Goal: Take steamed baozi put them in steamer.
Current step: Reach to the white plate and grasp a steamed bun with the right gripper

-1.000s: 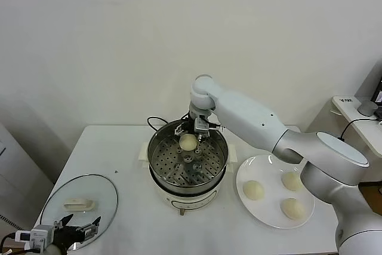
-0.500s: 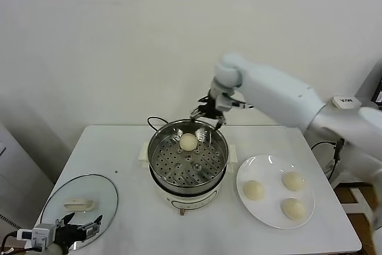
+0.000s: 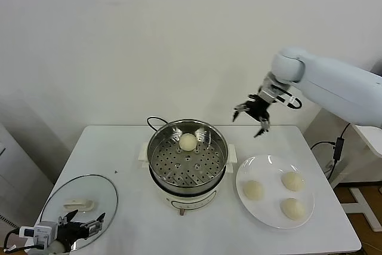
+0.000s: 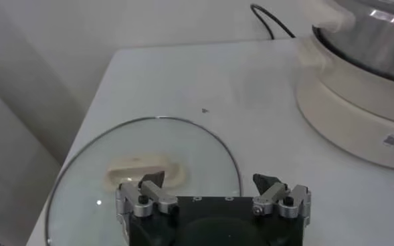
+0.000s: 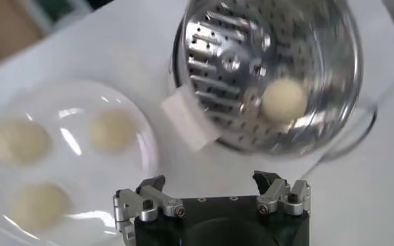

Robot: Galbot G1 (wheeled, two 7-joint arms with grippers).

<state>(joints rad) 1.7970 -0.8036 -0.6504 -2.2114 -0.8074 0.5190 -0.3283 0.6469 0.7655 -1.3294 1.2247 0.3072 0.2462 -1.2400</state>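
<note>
The steel steamer (image 3: 188, 160) stands on its white base at the table's middle, with one baozi (image 3: 188, 141) lying on the perforated tray at the far side; both also show in the right wrist view, steamer (image 5: 270, 73) and baozi (image 5: 283, 99). Three baozi (image 3: 253, 190) (image 3: 292, 181) (image 3: 293, 208) lie on the white plate (image 3: 271, 219) to the right. My right gripper (image 3: 250, 117) is open and empty, high in the air between steamer and plate. My left gripper (image 3: 80, 225) is open and empty, parked low over the glass lid.
A round glass lid (image 3: 80, 200) with a white handle lies at the front left of the table; it also shows in the left wrist view (image 4: 143, 174). A black cord (image 3: 156, 121) runs behind the steamer. A white stand is at the right edge.
My right gripper has let the baozi lie in the steamer, risen out of it and swung right toward the plate. The left arm has stayed parked.
</note>
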